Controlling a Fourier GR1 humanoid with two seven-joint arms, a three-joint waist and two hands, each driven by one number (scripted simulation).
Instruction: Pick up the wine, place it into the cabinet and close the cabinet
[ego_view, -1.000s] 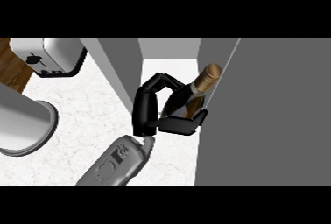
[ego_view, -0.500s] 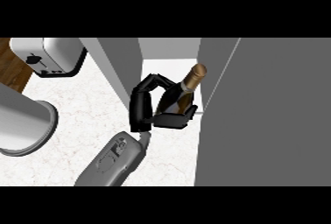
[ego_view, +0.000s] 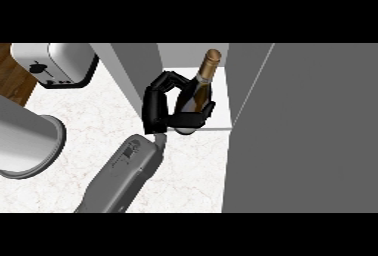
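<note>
The wine bottle (ego_view: 206, 70), dark glass with a tan foil neck, stands roughly upright in the open cabinet's mouth. Its base is at the front edge of the white shelf floor (ego_view: 221, 116). My left hand (ego_view: 155, 107) is shut on the bottle from its left side. One part arches round the shoulder and the fingers (ego_view: 193, 117) wrap the lower body, leaving the base showing just below. I cannot tell whether the bottle rests on the shelf. The grey cabinet door (ego_view: 310, 130) stands open at the right. My right hand does not show.
The cabinet's grey left wall (ego_view: 136, 65) rises just left of my hand. A silver toaster (ego_view: 59, 62) sits at the back left, and a large grey cylinder (ego_view: 26, 145) stands at the left edge. The marbled white counter (ego_view: 96, 115) lies between them.
My left hand has carried the bottle leftward and farther away, into the cabinet opening. The bottle stands straighter than before.
</note>
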